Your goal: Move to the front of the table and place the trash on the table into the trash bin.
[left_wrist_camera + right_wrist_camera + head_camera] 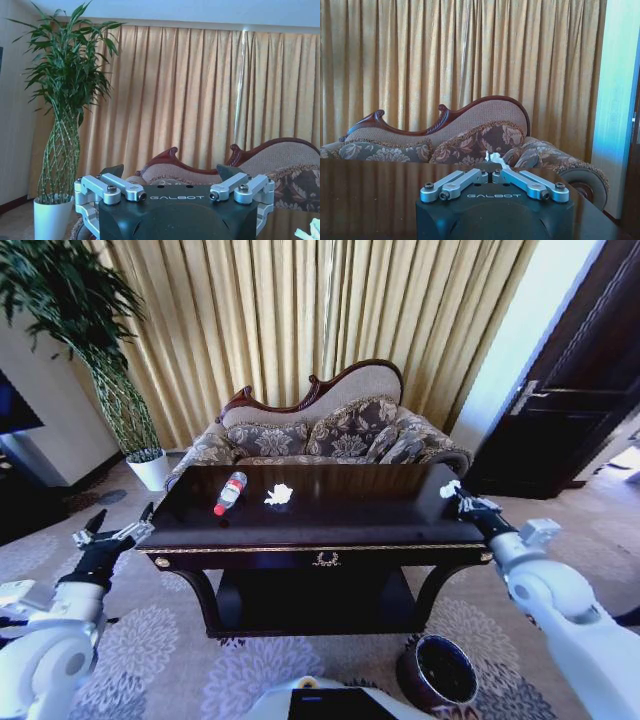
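Right gripper [452, 492]: shut on a white wad [449, 487], above the surface's [350, 515] right end
Left gripper [120, 528]: hanging open, off the left end
Trash bin [440, 670]: sitting on the floor, near right, below that wad
Bottle [229, 492]: lying far-left, nearer the left arm

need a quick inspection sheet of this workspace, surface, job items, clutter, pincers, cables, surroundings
surface: dark glossy table, gold trim on its front edge, lower shelf beneath.
job's things: bottle lying on its side at table left; crumpled paper wad beside it; second paper wad at the table's right end, in the right pincer; trash bin on the carpet, front right.
clutter: nothing seen.
grippers: left pincer open, off the table's left end; right pincer shut on the second paper wad.
cables: nothing seen.
surroundings: sofa, curtains, potted plant, dark door.
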Robot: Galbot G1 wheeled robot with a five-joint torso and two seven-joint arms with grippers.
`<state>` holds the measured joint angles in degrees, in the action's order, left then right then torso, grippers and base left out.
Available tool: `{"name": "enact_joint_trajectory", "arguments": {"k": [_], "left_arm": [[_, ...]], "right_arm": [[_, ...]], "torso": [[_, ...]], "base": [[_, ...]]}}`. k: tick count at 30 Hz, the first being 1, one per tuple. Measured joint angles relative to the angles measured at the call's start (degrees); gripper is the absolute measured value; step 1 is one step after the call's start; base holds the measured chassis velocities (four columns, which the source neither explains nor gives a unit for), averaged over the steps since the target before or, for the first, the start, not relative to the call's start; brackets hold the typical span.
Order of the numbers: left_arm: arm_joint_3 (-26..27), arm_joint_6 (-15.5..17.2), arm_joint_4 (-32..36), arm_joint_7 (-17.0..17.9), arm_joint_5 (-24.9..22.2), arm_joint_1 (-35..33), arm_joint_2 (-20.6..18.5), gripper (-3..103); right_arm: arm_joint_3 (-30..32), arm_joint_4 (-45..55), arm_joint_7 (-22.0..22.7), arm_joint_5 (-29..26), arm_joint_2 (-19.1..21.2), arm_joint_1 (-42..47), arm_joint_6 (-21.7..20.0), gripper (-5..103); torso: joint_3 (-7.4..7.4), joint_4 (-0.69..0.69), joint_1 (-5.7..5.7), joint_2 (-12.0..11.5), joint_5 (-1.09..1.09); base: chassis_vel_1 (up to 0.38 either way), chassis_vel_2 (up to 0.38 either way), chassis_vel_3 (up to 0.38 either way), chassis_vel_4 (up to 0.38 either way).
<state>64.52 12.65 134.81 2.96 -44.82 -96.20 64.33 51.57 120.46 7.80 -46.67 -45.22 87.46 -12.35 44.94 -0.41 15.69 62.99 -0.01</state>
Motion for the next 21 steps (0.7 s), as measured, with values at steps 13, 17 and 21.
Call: {"name": "enact_joint_trajectory", "arguments": {"k": [13,17,21], "left_arm": [[-1.55,0.93,-0.69,0.16,0.24,0.97,-0.86,100],[-1.79,0.97,-0.75,0.16,0.36,0.82,-0.99,100],[-1.95,1.05,-0.96,0.17,0.38,1.28,-1.61,100]], "right_arm": [[-0.94,0.61,0.27,0.52,-1.07,-0.60,-1.23,0],[-1.27,0.12,0.27,0.76,-0.93,-0.81,-1.26,0],[-1.88,-0.28,0.27,0.81,-0.88,-1.55,-1.27,0]], "torso": [[0.01,0.00,0.01,-0.01,-0.01],[0.01,0.00,0.01,-0.01,0.00],[0.01,-0.01,0.02,-0.01,0.00]], "base": [[0.000,0.000,0.000,0.000],[0.049,-0.047,-0.054,0.056],[0.099,-0.094,-0.085,0.096]]}}
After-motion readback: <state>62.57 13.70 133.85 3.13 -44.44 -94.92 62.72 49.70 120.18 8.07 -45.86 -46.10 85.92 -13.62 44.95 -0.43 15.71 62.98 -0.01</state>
